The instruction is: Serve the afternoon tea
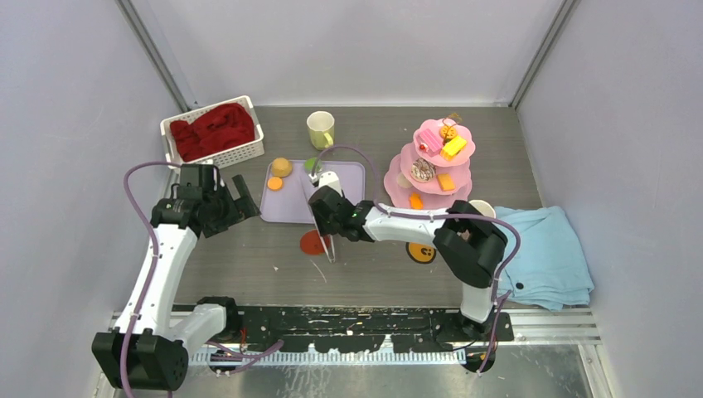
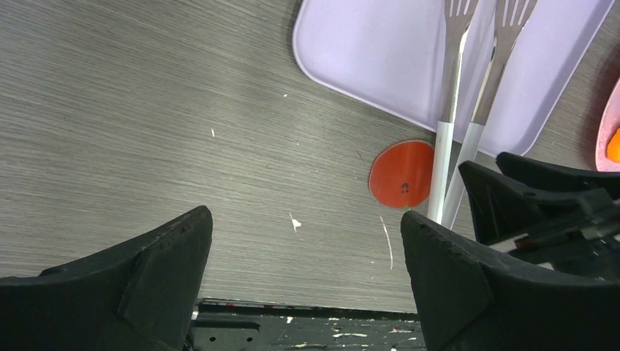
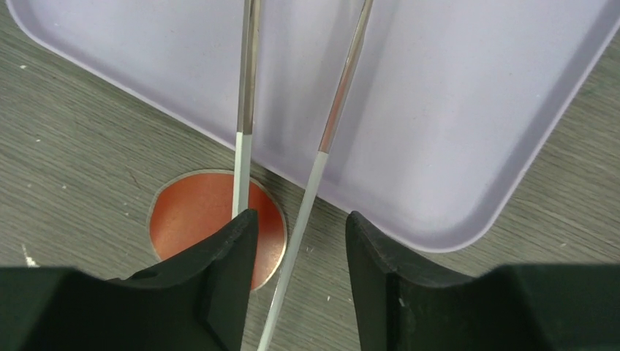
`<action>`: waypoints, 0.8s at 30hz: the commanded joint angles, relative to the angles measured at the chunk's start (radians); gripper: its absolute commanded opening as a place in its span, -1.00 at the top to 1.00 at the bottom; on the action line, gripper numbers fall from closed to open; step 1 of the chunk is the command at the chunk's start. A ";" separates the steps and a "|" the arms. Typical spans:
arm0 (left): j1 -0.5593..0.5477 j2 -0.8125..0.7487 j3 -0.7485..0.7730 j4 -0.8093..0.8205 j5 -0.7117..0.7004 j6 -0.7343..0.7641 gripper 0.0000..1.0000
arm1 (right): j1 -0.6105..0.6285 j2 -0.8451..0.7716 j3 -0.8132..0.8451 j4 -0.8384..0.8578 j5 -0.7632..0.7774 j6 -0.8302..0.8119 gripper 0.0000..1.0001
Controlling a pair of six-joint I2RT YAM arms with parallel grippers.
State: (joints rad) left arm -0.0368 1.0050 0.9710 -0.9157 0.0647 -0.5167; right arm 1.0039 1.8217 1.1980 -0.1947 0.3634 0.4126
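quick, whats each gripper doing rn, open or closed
left gripper: open, holding nothing
right gripper: partly closed around the tongs; whether it grips them cannot be told

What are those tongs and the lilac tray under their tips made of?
The two-armed tongs with slotted tips: polished metal, likely stainless steel, given the mirror-like sheen; the white handle sections look like matte plastic or coating. The lilac rounded-corner tray: probably moulded plastic, smooth satin finish, uniform colour, softly raised rim.
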 commanded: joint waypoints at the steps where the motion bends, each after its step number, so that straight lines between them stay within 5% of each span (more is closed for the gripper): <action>1: 0.007 -0.030 0.005 0.000 0.009 0.009 -1.00 | -0.016 0.046 0.041 0.054 -0.004 0.024 -0.01; 9: 0.008 -0.043 0.003 -0.014 0.005 0.014 -1.00 | -0.031 0.094 0.076 0.059 -0.026 0.022 0.30; 16: 0.008 -0.050 0.002 -0.015 0.001 0.016 -1.00 | -0.034 0.025 0.041 0.051 -0.016 0.013 0.98; 24: 0.008 -0.046 -0.014 -0.002 0.009 0.011 -1.00 | -0.015 -0.205 -0.174 0.105 -0.055 -0.062 0.99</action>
State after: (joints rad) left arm -0.0368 0.9730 0.9627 -0.9367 0.0647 -0.5152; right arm 0.9737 1.7939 1.0996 -0.1692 0.3225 0.4049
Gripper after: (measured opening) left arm 0.999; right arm 0.040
